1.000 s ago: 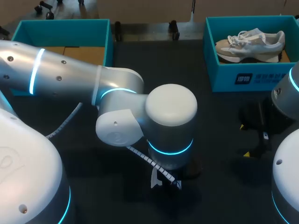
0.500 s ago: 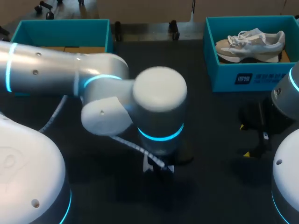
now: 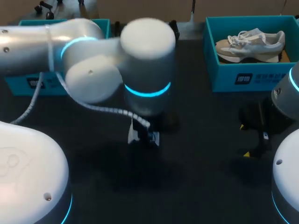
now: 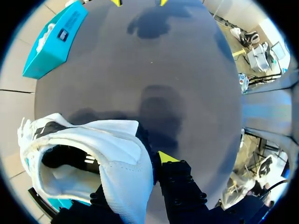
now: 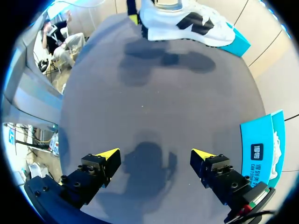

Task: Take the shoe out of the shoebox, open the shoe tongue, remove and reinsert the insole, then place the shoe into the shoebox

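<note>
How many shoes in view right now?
2. A beige shoe lies in the right shoebox; a white shoe hangs in the left gripper over the table. The left arm covers the left shoebox, so another may be hidden there.

A dark, matte tabletop (image 3: pixel 201 121) fills the scene, plain and even from side to side. Seen from overhead it reads near black, and its far edge (image 3: pixel 187 40) runs straight across the back. The lighting is soft rather than harsh, laying blurred shadows (image 5: pixel 148 161) on the surface in place of crisp outlines. From the left wrist, one such dark patch (image 4: pixel 159 105) lies around the middle of the tabletop and another (image 4: pixel 152 23) sits toward its far side. From the right wrist, two more smudges (image 5: pixel 154 58) lie side by side farther out. A tiny pale speck (image 4: pixel 150 62) dots the surface between the patches.
</note>
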`<state>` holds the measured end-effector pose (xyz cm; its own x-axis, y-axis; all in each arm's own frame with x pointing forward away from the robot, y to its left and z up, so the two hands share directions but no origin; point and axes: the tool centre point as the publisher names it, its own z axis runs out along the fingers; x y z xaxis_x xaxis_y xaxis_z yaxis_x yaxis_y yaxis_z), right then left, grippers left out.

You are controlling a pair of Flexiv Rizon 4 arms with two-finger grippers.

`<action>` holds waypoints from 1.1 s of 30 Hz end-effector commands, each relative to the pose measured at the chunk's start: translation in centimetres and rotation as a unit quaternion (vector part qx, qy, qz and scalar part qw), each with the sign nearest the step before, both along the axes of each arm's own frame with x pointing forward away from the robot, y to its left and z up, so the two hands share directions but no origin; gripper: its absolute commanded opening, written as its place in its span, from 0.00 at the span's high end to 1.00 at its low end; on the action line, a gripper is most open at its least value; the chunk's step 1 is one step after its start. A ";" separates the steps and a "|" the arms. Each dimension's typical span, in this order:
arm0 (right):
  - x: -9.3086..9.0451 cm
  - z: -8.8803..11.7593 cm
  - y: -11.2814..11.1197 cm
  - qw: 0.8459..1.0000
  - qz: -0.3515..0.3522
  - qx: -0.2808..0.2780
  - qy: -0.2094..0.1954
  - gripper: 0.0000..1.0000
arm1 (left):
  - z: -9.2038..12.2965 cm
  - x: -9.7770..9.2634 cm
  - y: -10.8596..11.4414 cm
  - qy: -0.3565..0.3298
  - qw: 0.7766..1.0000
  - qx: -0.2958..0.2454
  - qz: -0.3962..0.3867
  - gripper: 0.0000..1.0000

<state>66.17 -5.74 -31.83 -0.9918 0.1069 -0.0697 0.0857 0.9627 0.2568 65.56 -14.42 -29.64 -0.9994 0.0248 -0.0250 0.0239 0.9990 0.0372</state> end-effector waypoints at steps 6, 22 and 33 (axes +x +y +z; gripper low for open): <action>-0.1 0.0 0.0 1.000 0.000 0.000 -0.001 0.00 | 4.2 2.4 2.5 0.015 1.000 -0.006 -0.007 1.00; -0.1 0.0 0.0 1.000 0.000 0.000 -0.001 0.00 | 6.8 4.4 3.8 0.022 1.000 0.007 -0.006 1.00; -0.1 0.0 0.0 1.000 0.000 0.000 -0.001 0.00 | 7.5 5.0 3.9 0.012 1.000 0.004 -0.008 1.00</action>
